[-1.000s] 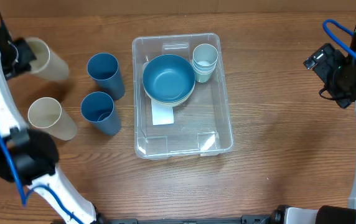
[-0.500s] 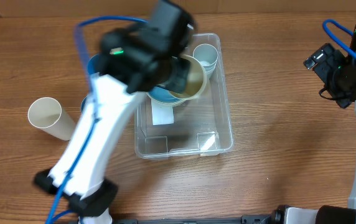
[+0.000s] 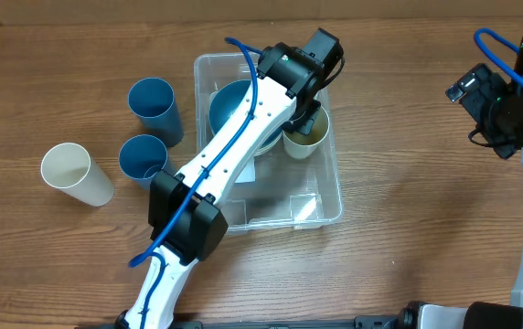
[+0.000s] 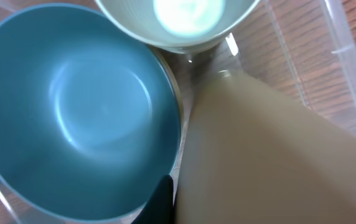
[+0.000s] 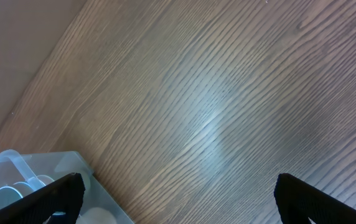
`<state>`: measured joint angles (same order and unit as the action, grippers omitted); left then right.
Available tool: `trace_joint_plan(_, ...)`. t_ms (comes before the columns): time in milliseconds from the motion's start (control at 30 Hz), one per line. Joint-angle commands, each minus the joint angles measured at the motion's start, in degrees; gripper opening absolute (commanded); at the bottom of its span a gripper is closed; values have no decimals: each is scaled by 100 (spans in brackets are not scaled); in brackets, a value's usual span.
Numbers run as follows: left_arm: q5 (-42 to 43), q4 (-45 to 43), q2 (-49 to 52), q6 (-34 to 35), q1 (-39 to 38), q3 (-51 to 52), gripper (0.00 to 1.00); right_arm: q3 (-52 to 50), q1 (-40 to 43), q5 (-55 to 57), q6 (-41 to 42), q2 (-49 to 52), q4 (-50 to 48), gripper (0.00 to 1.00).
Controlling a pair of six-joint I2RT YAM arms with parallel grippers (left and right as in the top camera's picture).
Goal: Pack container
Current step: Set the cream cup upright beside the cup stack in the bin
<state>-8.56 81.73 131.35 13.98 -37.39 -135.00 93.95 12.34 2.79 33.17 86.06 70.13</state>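
Observation:
The clear container (image 3: 271,222) sits mid-table with a white label on its bottom. It holds a blue bowl (image 3: 236,108), which also shows in the left wrist view (image 4: 72,112), and stacked pale cups (image 4: 178,18). My left gripper (image 3: 304,117) reaches into the container's back right part and is shut on a beige cup (image 3: 305,137). The cup stands to the right of the bowl and fills the lower right of the left wrist view (image 4: 277,162). My right gripper (image 5: 187,199) is open and empty above bare table, right of the container's corner (image 5: 16,168).
Two blue cups (image 3: 154,108) (image 3: 145,160) and another beige cup (image 3: 74,174) lie left of the container. My left arm crosses over the container's front left part. The right arm (image 3: 504,110) stays at the right edge.
My left arm swung from the far left with the beige cup to over the container. The cup now sits low inside it, beside the bowl. The right arm has not moved.

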Motion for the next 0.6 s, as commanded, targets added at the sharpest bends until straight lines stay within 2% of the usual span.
trace_joint_plan(0,90,0,-28,20,31,-28,40,24,0,13,7,-42,-15,100)
trace_joint_plan(33,92,52,-81,22,31,-66,53,24,0,13,7,-42,-15,100)
trace_joint_plan(233,11,588,-994,44,151,-605,63,24,0,13,7,-42,-15,100)
trace_joint_plan(333,-295,918,-1729,83,570,-802,72,24,0,13,7,-42,-15,100)
trace_joint_plan(467,-428,1508,-2468,122,1878,-782,72,24,0,13,7,-42,-15,100)
trace_joint_plan(567,459,1508,-2695,-50,3126,-643,70,24,0,13,7,-42,-15,100)
